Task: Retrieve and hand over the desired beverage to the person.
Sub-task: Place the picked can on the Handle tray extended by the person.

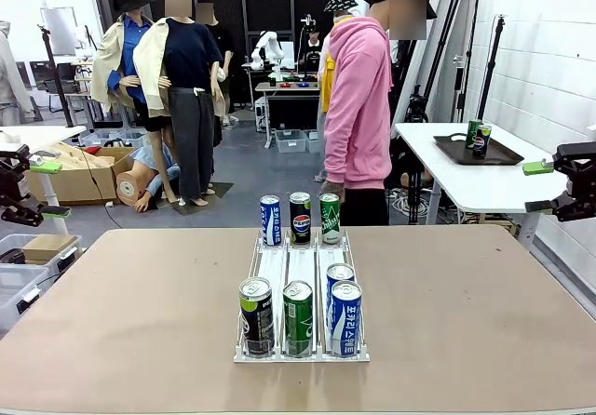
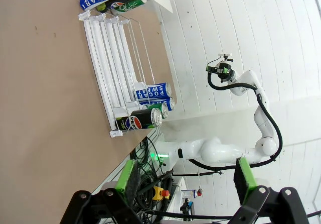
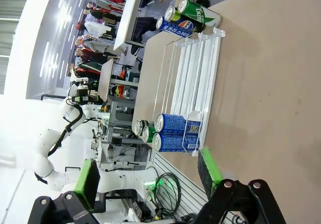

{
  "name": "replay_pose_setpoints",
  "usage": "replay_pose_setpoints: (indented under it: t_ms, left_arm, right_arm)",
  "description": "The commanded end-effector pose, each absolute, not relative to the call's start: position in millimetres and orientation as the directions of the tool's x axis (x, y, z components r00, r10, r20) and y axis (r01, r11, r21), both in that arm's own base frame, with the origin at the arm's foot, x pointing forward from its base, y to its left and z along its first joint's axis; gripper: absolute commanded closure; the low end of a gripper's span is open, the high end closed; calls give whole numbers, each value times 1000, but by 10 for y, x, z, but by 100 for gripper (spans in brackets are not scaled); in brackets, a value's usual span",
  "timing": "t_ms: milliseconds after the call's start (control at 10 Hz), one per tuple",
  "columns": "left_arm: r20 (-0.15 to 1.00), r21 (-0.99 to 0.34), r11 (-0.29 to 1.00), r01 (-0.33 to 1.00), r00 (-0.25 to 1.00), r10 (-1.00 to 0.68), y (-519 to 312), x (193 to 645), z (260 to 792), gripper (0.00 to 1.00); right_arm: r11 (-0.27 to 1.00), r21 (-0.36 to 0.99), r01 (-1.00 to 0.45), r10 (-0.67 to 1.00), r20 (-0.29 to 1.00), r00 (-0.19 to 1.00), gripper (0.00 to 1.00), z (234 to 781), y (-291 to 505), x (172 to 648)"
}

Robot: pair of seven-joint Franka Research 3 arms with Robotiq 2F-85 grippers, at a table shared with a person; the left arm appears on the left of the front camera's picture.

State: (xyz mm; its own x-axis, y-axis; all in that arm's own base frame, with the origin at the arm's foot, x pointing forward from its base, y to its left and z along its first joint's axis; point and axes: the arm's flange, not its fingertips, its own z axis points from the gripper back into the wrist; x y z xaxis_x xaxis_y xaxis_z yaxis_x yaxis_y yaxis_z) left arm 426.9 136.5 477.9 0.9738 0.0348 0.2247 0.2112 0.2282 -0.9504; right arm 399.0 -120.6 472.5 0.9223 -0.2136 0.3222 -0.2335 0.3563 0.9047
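Observation:
A clear wire rack [image 1: 300, 275] stands mid-table with cans at both ends. At its far end are a blue can [image 1: 270, 220], a black Pepsi can [image 1: 300, 217] and a green can [image 1: 330, 218]. At the near end stand a black can [image 1: 256, 314], a green can [image 1: 298, 317] and two blue cans [image 1: 345, 317]. The person [image 1: 358, 108] in a pink hoodie stands beyond the table, turned sideways. My left gripper [image 1: 48, 190] [image 2: 186, 179] hangs open off the table's left side. My right gripper [image 1: 537, 187] [image 3: 150, 176] hangs open off the right side. Both hold nothing.
A white side table [image 1: 447, 168] at the back right carries a dark tray with two cans [image 1: 479, 140]. Cardboard boxes [image 1: 79, 168] and a bin [image 1: 23, 266] sit on the floor to the left. Bare tabletop [image 1: 121, 303] lies on both sides of the rack.

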Motion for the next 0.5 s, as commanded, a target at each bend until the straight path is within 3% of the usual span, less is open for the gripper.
replay_pose_setpoints:
  t_ms: [0, 400]
  left_arm:
    - [229, -949, 230, 214, 973, 40, 1360, 4247, 4792, 0]
    - [229, -949, 230, 214, 973, 40, 1360, 4247, 4792, 0]
  right_arm:
    - [355, 909, -219, -214, 307, 928, 0, 4731, -1199, 3986]
    - [355, 909, -219, -214, 307, 928, 0, 4731, -1199, 3986]
